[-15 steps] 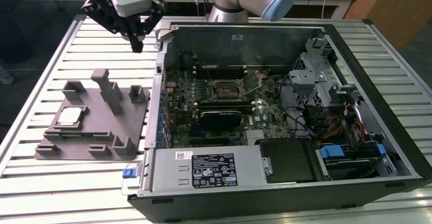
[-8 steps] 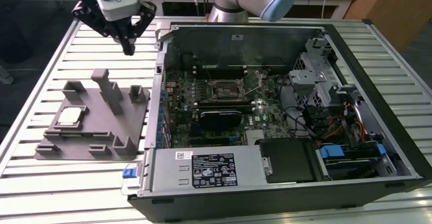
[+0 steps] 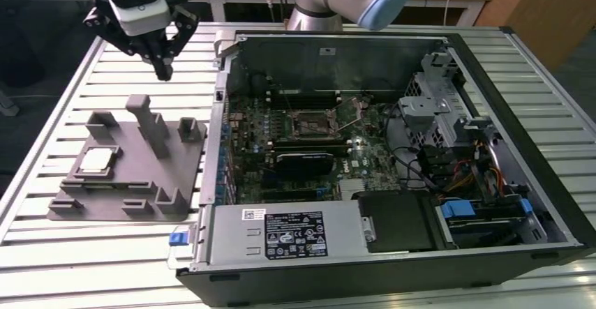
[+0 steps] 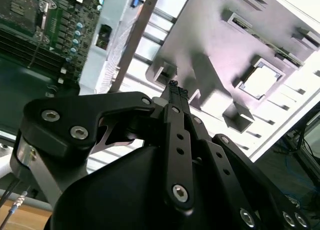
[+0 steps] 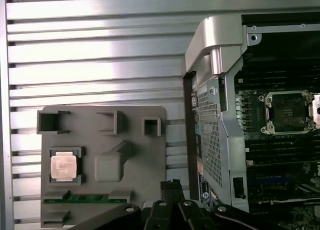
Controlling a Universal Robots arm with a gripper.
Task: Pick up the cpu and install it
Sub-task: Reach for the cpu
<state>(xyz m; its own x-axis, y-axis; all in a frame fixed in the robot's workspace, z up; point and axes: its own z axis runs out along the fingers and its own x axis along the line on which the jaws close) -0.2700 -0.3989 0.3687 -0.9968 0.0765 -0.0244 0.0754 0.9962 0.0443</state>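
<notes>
On the slatted table [image 3: 93,267] we find the cpu [image 3: 98,159] seated in the grey fixture [image 3: 102,210], at its side away from the open case [image 3: 373,281]. The gripper [image 3: 165,72] hangs clear of both, jaws together, holding nothing.

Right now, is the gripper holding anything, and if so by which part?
Nothing is held. The gripper hangs above the grey fixture, shut with nothing between its fingers. The cpu lies in its pocket in the fixture, untouched.
</notes>
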